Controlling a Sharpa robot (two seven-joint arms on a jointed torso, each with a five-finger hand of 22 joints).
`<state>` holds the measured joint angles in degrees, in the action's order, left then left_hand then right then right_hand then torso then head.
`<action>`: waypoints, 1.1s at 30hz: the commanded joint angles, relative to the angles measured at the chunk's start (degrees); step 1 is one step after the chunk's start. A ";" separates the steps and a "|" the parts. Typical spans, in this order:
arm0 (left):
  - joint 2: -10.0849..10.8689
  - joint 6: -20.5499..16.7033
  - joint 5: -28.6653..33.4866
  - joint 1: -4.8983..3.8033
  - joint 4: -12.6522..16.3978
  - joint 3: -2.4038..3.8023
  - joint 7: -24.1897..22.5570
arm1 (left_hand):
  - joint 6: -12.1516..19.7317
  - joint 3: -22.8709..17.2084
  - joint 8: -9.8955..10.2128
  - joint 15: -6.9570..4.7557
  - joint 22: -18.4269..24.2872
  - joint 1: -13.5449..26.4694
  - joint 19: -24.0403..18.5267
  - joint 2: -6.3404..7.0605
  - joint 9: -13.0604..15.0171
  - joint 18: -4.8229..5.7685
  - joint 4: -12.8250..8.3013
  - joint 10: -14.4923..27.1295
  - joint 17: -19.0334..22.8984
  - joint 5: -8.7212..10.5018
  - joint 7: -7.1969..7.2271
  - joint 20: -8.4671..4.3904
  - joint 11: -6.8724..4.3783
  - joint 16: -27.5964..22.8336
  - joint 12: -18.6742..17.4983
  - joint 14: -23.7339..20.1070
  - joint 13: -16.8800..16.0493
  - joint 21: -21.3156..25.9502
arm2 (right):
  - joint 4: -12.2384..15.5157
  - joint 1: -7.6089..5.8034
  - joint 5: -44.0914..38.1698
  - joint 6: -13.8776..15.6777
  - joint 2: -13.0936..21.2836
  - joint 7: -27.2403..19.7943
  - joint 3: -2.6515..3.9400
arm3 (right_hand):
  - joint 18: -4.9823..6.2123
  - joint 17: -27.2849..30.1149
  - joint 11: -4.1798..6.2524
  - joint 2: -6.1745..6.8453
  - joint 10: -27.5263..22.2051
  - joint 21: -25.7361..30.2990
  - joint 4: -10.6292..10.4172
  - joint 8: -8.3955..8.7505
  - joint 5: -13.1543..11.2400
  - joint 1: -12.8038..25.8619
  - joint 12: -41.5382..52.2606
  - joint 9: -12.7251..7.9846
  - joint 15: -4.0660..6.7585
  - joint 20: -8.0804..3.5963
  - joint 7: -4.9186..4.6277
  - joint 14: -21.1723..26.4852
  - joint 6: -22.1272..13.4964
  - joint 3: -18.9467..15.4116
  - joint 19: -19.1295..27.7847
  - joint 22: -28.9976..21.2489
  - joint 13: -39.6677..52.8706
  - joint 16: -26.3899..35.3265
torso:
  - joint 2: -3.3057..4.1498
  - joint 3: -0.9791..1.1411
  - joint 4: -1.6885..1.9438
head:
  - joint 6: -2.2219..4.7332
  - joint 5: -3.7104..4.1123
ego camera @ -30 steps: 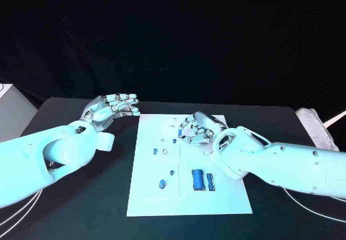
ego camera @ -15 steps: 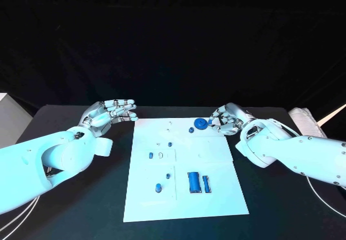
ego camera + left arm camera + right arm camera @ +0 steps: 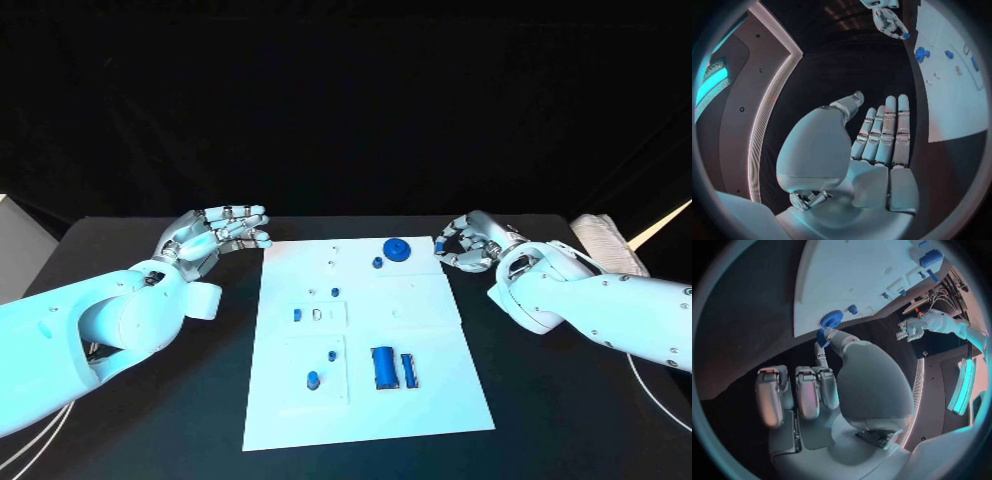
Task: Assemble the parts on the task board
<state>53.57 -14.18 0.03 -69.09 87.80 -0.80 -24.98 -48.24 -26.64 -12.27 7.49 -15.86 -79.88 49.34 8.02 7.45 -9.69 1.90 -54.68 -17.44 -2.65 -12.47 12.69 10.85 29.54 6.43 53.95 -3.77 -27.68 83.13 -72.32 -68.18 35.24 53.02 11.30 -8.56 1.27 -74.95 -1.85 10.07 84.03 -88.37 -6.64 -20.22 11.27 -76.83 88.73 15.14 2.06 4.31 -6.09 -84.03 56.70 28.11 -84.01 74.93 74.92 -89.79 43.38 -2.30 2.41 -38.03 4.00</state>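
With the left hand (image 3: 216, 232) idle, fingers apart, the right hand (image 3: 469, 240) pinches a small blue part (image 3: 821, 336) off the task board's (image 3: 433, 390) far right corner, probably to seat it beside the blue gear (image 3: 395, 247).

Place: I'm working in what looks like a robot lab or demo booth.
Backdrop: I see black curtain behind the black table (image 3: 173, 400).
Work surface: a white task board (image 3: 433, 400) lies flat on it, with small blue parts (image 3: 382, 368) seated in cut-outs.
Lighting: from the left wrist view I see a glowing light strip (image 3: 770, 120) along a dark wall panel.
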 commanded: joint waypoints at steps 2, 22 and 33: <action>-0.18 1.00 -0.22 0.03 0.02 0.03 -0.57 | 0.42 0.12 0.03 -0.01 -0.05 0.40 -0.34 -0.32 -0.09 -0.40 -0.32 0.35 -0.07 -0.17 -2.03 0.10 0.22 0.24 -0.40 -0.36 -0.02 -0.37 | -1.17 0.48 -1.50 -0.68 -0.83 -3.04 -0.01 | -0.90 -15.05 0.32 0.31 4.41 -0.21 0.43 -1.46 0.37 0.27 0.11 0.95 0.26 -0.55 0.20 -5.97 0.34 0.21 -5.29 14.09 13.39 -0.21 | 0.13 0.09 0.05 | -0.01 -0.01; -0.04 0.78 -0.37 0.08 -0.05 0.03 -0.31 | 0.51 0.08 0.07 0.02 -0.15 0.43 -0.46 -0.39 -0.11 -0.40 -0.37 0.41 -0.08 -0.18 -2.05 0.12 0.25 0.32 -0.42 -0.42 -0.02 -0.52 | -4.42 2.28 -5.55 -0.04 -3.88 -5.30 -0.15 | -0.91 -15.05 0.02 0.42 4.38 -0.23 0.87 -1.05 0.40 0.32 0.09 0.70 0.06 -0.43 -0.16 -5.97 -0.54 0.81 -5.30 14.12 13.37 -0.21 | 0.08 0.01 0.13 | -0.37 0.01; 0.28 0.66 -0.38 0.07 0.10 0.03 -0.20 | 0.54 0.06 0.08 0.02 -0.18 0.45 -0.49 -0.45 -0.12 -0.40 -0.36 0.43 -0.08 -0.18 -2.07 0.13 0.26 0.35 -0.43 -0.43 -0.02 -0.57 | -5.48 3.06 -7.30 0.13 -4.19 -4.94 -0.28 | -0.95 -15.05 -0.16 0.50 4.19 -0.37 1.14 -0.78 0.35 0.37 -0.06 0.54 -0.09 -0.32 -0.38 -5.97 -1.00 1.16 -5.38 14.22 13.17 -0.21 | 0.08 0.06 0.13 | -0.63 -0.06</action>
<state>53.87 -14.16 -0.07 -69.00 87.72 -0.81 -24.90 -48.04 -26.64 -12.27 7.49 -15.96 -79.66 49.15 7.80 7.39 -9.69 1.90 -54.47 -17.42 -2.65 -12.27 12.90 11.06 29.54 6.16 53.95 -3.77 -28.07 77.84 -69.31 -73.47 35.38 48.90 6.97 -8.84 1.27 -74.92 -1.85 10.76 84.03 -88.64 -5.60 -21.22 11.55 -76.17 88.73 15.18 2.06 4.31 -6.51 -84.03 55.88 29.12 -84.01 74.91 74.91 -89.79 43.51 -2.22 2.50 -38.63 4.03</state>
